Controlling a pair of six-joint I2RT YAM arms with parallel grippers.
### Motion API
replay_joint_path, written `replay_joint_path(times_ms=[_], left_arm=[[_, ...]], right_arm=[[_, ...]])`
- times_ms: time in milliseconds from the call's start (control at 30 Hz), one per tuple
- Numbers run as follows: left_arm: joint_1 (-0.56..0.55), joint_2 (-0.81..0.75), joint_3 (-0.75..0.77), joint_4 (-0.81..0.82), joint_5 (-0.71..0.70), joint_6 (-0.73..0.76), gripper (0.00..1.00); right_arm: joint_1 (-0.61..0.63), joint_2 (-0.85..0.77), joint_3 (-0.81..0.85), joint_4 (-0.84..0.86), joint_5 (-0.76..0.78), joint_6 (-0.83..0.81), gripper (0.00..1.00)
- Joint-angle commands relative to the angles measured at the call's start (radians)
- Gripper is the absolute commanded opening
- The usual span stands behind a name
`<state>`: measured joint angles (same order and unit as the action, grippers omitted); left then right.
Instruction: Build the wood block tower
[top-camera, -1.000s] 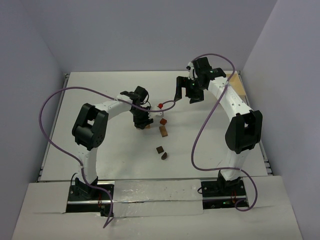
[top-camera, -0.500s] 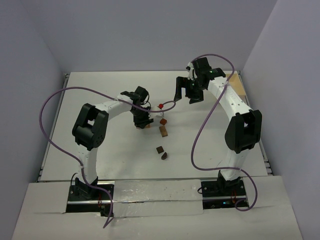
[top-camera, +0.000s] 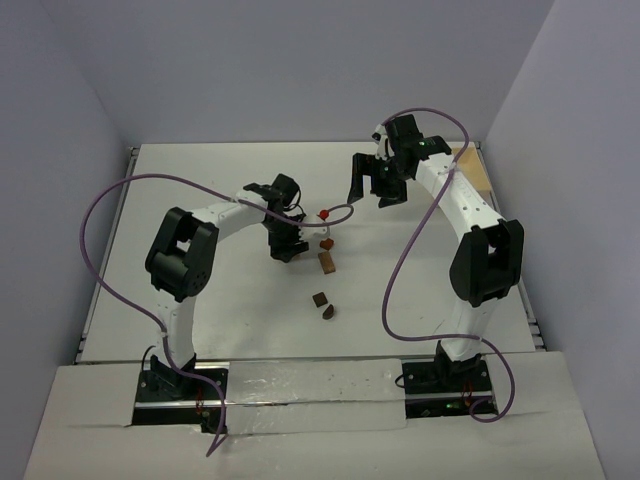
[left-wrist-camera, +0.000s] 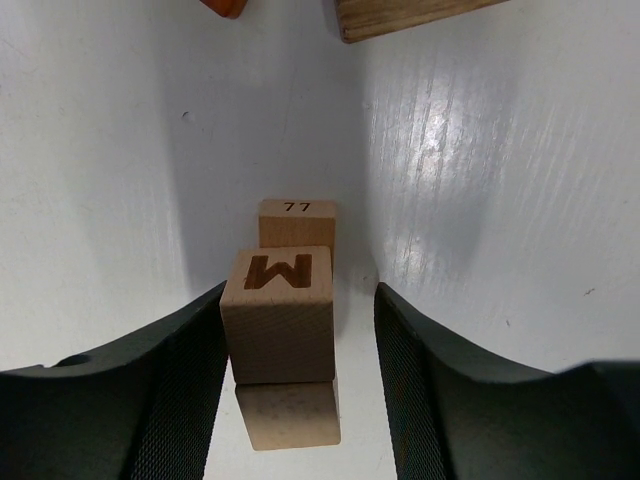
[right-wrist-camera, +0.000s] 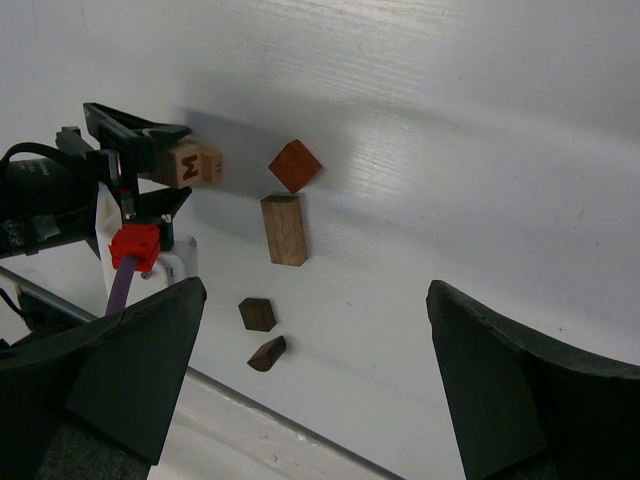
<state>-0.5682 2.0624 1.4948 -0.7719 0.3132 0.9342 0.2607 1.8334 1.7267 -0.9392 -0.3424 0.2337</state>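
A light wood block marked M (left-wrist-camera: 277, 310) rests on top of another pale block (left-wrist-camera: 290, 425), with a third one marked 77 (left-wrist-camera: 297, 222) just behind. My left gripper (left-wrist-camera: 298, 305) straddles this stack, open. Its left finger (left-wrist-camera: 180, 370) lies against the M block, and the right finger (left-wrist-camera: 420, 370) stands clear of it. In the top view the left gripper (top-camera: 287, 245) is low over the table centre. My right gripper (top-camera: 372, 182) hangs high at the back, open, with nothing between its fingers.
Right of the stack lie a reddish block (top-camera: 326, 242) and a tan oblong block (top-camera: 327, 262). Two small dark brown pieces (top-camera: 320, 299) (top-camera: 329, 312) lie nearer the bases. A pale wooden box (top-camera: 470, 165) sits at the back right. Purple cables loop over the table.
The left gripper has shifted very slightly towards the near right over the stack. The right arm has not moved.
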Motion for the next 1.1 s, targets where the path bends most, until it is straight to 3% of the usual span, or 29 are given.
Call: replay_joint_path(times_ms=[0, 367, 767, 967, 1067], left_arm=[[-0.009, 0.005, 0.009, -0.032, 0.013, 0.021, 0.66], [-0.007, -0.02, 0.111, -0.083, -0.021, 0.011, 0.91], [-0.009, -0.059, 0.268, -0.227, -0.037, 0.025, 0.98], [0.007, -0.186, 0.377, -0.311, 0.006, -0.021, 0.99], [0.043, -0.317, 0.321, -0.265, 0.084, -0.125, 0.99]], right_arm=[[-0.011, -0.008, 0.014, -0.001, -0.013, -0.005, 1.0], [-0.009, -0.027, 0.013, -0.001, -0.015, -0.003, 1.0], [-0.008, -0.051, 0.008, 0.002, -0.017, -0.003, 1.0], [-0.008, -0.074, 0.014, -0.001, -0.02, -0.022, 1.0], [-0.006, -0.087, -0.001, 0.003, -0.016, -0.05, 1.0]])
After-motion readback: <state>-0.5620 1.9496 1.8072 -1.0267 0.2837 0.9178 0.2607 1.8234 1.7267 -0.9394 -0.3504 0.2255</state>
